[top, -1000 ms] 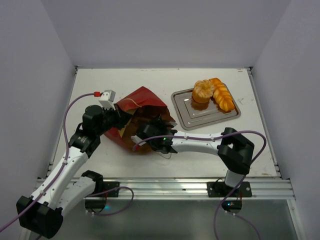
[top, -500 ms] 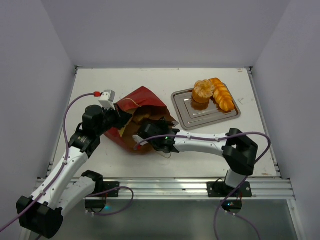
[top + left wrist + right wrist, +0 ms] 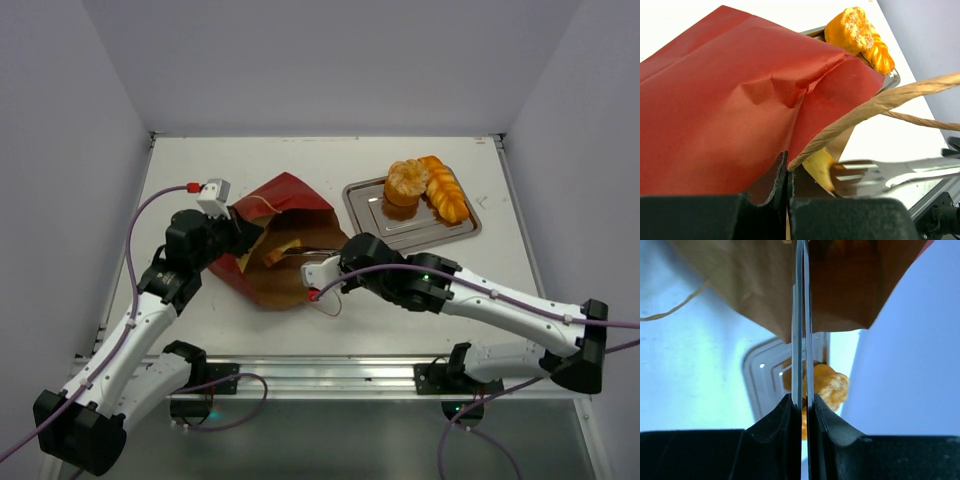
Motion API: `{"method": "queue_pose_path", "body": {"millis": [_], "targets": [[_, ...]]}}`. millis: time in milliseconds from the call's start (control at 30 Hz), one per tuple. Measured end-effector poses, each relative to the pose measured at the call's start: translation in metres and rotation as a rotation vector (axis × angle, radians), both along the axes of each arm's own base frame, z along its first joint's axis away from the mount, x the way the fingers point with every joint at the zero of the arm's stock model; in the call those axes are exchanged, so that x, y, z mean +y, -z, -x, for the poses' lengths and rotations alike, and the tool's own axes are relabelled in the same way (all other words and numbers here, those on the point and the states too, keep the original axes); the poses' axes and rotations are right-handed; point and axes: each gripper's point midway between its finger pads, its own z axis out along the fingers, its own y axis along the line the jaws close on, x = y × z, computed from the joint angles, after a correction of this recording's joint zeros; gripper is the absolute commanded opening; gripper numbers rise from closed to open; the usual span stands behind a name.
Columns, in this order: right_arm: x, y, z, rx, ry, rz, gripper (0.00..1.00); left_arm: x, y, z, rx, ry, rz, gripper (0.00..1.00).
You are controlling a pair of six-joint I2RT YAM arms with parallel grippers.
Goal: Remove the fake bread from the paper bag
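White tabletop (image 3: pixel 200 165) bears a creased red paper bag (image 3: pixel 288 192)

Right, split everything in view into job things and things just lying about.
Job: paper bag; yellow bread piece inside it; round bun and braided loaf, already out.
Lying about: metal tray under the bun and loaf; table.
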Motion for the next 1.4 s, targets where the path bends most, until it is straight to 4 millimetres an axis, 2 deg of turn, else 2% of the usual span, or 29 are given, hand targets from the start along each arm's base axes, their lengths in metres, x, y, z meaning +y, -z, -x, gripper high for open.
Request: {"method": "queue_pose_path", "body": {"millis": [267,467,633,833,900,1067,1267,1400], "targets": [[-0.041,0.002,0.024,0.166,-0.022,-0.1,0.06,0.004,0.006,-0.008,0.015,-0.037,-0.017,0.0],[-0.083,-0.028,0.029,0.18,0.06,-0.286,0.05,0.01,0.007,-0.014,0.013,-0.082,-0.034,0.0],[-0.116,-0.048,0.025,0.135,0.173,-0.396,0.05,0.012,0.01,-0.016,0.021,-0.094,-0.041,0.0],[-0.153,-0.054,0.014,0.091,0.343,-0.443,0.04,0.013,0.01,-0.016,0.022,-0.098,-0.047,0.0],[-0.162,-0.05,0.01,0.086,0.393,-0.439,0.04,0.014,0.01,-0.015,0.023,-0.097,-0.049,0.0],[-0.184,-0.019,-0.001,0.105,0.524,-0.368,0.05,0.015,0.009,-0.011,0.018,-0.092,-0.055,0.0],[-0.225,0.028,-0.018,0.145,0.715,-0.235,0.05,0.014,0.004,-0.008,0.0,-0.078,-0.054,0.0],[-0.255,0.046,-0.026,0.153,0.809,-0.174,0.06,0.014,0.002,-0.006,-0.004,-0.071,-0.05,0.0]]}}
